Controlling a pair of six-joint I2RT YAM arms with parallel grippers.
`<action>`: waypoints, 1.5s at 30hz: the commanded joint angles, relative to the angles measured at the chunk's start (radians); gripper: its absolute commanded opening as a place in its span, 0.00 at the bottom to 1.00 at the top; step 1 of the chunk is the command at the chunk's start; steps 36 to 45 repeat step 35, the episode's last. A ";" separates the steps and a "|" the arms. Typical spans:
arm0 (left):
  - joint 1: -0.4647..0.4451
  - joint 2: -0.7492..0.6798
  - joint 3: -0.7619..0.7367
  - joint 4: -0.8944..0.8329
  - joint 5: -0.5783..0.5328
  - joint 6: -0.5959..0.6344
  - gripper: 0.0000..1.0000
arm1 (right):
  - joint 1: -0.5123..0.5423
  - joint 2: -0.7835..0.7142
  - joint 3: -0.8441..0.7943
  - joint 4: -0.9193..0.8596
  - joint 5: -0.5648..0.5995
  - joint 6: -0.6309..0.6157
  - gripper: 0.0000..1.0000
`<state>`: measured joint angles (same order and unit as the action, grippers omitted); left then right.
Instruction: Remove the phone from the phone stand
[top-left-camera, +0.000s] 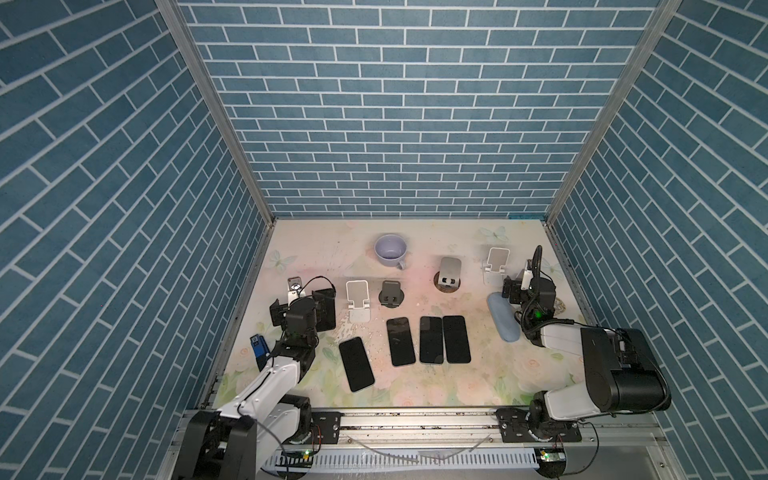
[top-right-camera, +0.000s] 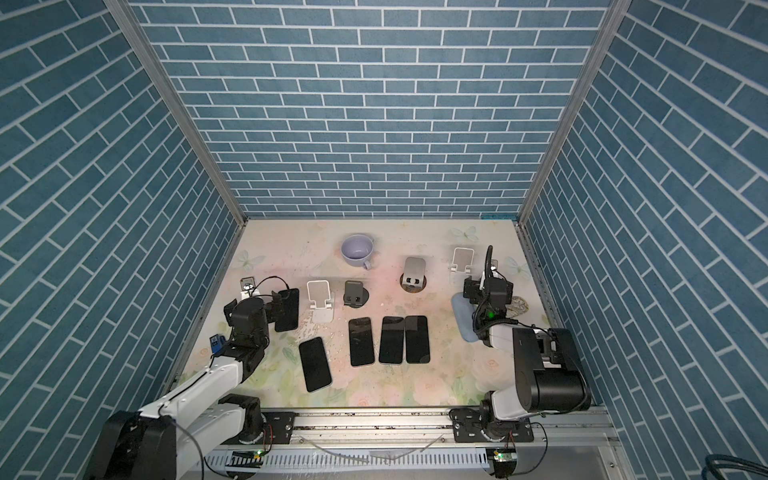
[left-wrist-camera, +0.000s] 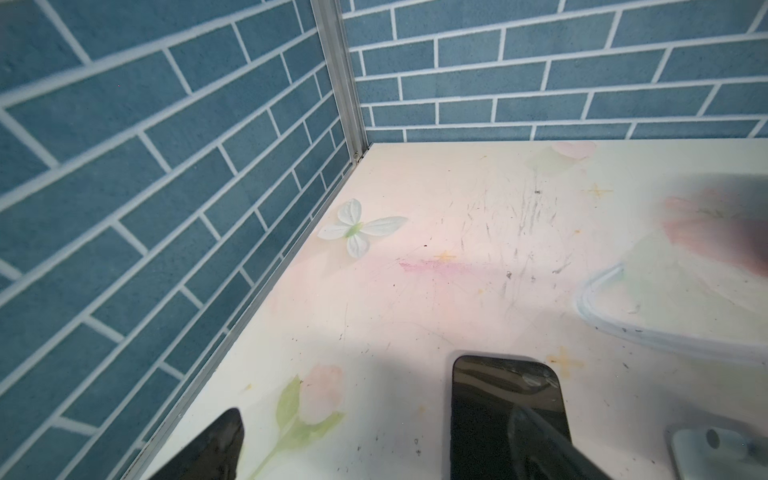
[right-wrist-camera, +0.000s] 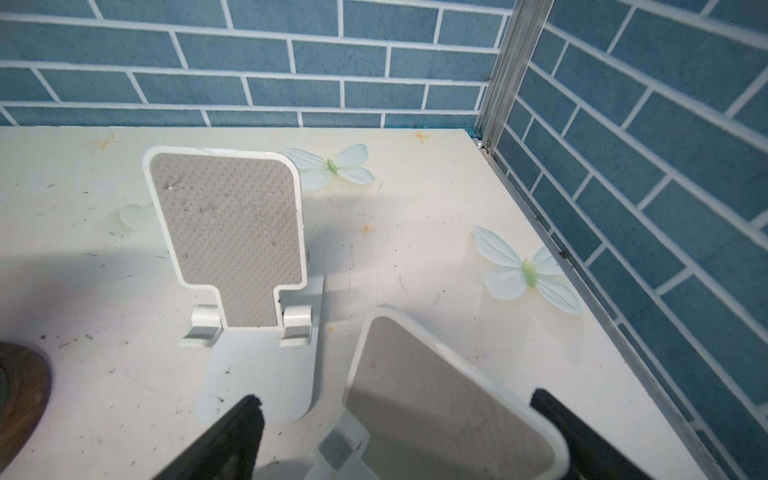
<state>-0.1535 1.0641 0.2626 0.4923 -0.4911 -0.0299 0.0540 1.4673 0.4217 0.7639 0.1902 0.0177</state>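
Note:
A black phone (top-left-camera: 326, 309) (left-wrist-camera: 482, 407) seems to lie flat on the table (top-left-camera: 316, 245), just right of my left gripper (top-left-camera: 297, 308) (left-wrist-camera: 374, 415). That gripper is open with bare table between its fingers; one finger overlaps the phone's edge in the left wrist view. My right gripper (top-left-camera: 527, 286) (right-wrist-camera: 397, 397) is open at the far right, its fingers either side of a bare white phone stand (right-wrist-camera: 436, 415) that the arm hides in both top views. No stand in view carries a phone.
Bare stands: white (top-left-camera: 357, 297), dark (top-left-camera: 390, 293), grey on a round base (top-left-camera: 449, 270), white (top-left-camera: 496, 262) (right-wrist-camera: 232, 237). Several black phones lie flat mid-table (top-left-camera: 356, 363) (top-left-camera: 430, 340). A purple cup (top-left-camera: 390, 250) stands at the back, a pale blue case (top-left-camera: 503, 318) by the right arm.

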 joint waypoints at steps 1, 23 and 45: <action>-0.001 0.096 -0.022 0.260 0.028 0.052 1.00 | -0.014 0.011 -0.037 0.070 -0.019 -0.020 0.99; 0.028 0.464 0.085 0.453 0.096 0.092 1.00 | -0.048 0.073 -0.054 0.157 -0.022 0.024 0.99; 0.048 0.475 0.096 0.449 0.120 0.084 1.00 | -0.049 0.070 -0.062 0.166 -0.079 0.004 0.99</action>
